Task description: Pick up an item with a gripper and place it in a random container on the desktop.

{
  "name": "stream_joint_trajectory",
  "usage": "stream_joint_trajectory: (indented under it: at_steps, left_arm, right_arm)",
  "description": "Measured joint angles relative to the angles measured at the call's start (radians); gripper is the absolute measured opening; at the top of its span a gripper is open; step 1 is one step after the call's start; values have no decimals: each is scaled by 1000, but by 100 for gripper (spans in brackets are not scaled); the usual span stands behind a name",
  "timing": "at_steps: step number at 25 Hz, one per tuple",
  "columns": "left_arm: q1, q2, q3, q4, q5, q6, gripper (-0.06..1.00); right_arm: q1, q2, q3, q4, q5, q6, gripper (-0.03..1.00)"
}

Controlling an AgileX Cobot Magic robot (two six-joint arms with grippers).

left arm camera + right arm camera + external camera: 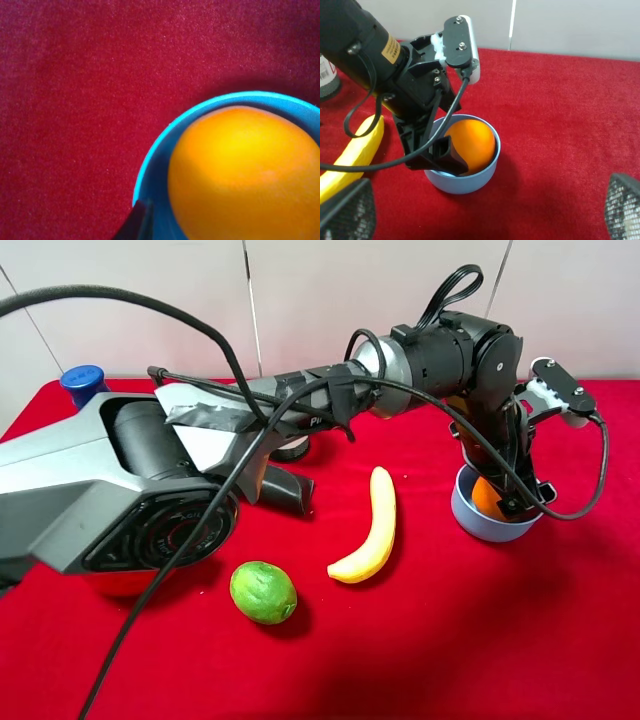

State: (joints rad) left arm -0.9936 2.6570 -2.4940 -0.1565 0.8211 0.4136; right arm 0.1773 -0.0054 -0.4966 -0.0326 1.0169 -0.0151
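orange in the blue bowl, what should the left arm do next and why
Probably lift the left gripper straight up out of the bowl. The orange already sits inside it, and the left wrist view shows a strip of blue between the orange and the one visible finger, so the grip looks released. Rising straight should avoid nudging the rim.

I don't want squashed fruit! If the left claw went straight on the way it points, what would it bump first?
Probably the orange, sitting in the blue bowl right below the left gripper, though depth is hard to judge.
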Motion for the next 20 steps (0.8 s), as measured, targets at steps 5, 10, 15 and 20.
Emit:
stream_joint_trajectory:
  at_steps: [5,10,15,20]
  left_arm:
    - [0,-21,0,0,34,0,98]
    - [-3,-71,0,0,104,0,98]
    - [-3,-126,0,12,200,-34,98]
    - [-3,-193,0,101,331,-197,98]
  right_arm:
    - [0,0,0,0,0,0,69]
    - [0,0,0,0,0,0,69]
    - [0,0,0,0,0,0,69]
    - [0,0,0,0,0,0,69]
